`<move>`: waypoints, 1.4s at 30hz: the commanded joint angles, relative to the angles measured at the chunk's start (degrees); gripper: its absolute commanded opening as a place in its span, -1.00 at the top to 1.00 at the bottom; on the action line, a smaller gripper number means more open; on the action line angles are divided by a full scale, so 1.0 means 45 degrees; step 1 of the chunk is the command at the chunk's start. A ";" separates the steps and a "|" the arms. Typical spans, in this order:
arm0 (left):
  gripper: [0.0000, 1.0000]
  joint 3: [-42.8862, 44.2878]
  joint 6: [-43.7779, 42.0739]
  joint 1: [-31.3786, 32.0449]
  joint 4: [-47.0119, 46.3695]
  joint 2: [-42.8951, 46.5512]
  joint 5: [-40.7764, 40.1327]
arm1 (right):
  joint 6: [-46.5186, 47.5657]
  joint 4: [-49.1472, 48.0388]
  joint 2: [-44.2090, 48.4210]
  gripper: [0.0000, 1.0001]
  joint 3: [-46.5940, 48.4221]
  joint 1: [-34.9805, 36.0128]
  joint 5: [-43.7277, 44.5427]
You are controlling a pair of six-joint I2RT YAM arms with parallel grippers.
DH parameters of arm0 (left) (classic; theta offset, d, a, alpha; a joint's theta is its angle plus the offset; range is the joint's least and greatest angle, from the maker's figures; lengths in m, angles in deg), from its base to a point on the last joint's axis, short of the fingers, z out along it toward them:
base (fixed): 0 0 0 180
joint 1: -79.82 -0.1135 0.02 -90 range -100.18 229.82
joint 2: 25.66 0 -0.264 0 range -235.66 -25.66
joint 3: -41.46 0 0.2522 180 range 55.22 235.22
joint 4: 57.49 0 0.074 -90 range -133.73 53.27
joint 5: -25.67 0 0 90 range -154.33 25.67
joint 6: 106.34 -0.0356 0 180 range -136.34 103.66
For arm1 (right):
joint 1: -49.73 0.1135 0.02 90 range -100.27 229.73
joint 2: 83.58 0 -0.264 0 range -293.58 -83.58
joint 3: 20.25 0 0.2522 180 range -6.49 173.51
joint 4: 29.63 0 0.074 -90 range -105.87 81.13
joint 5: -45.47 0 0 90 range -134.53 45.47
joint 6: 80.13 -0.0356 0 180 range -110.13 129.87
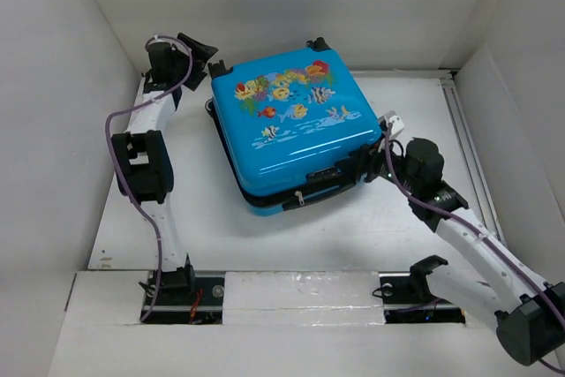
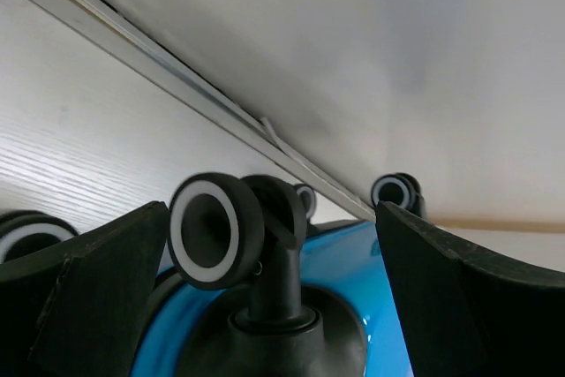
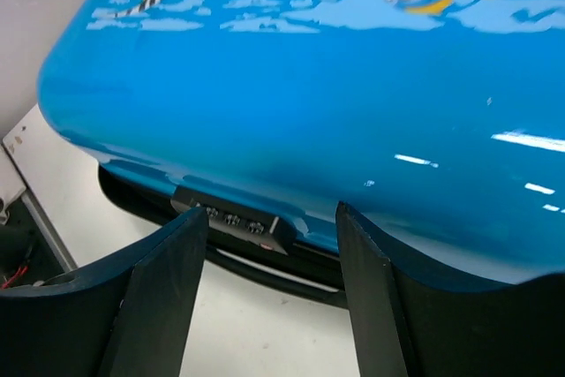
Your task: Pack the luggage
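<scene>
The luggage (image 1: 291,125) is a bright-blue hard-shell suitcase with fish and coral print. It lies flat and closed in the middle of the table. My left gripper (image 1: 205,57) is open at its far-left corner, its jaws on either side of a black wheel (image 2: 216,229) on the blue shell (image 2: 353,289). My right gripper (image 1: 369,163) is open at the suitcase's near-right edge. In the right wrist view the jaws stand apart in front of the combination lock (image 3: 234,218) and the blue lid (image 3: 309,86), holding nothing.
White walls close in the table (image 1: 221,227) on the left, back and right. A metal rail (image 1: 463,130) runs along the right side. Two more wheels (image 2: 395,192) show near the back wall. A white rail strip (image 1: 300,293) runs between the arm bases.
</scene>
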 commanded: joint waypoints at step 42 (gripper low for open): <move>1.00 -0.3874 0.3382 -0.0564 -0.5653 0.3392 0.1404 | -0.0810 -0.2307 -0.0965 -0.31 -0.2533 0.4781 0.2413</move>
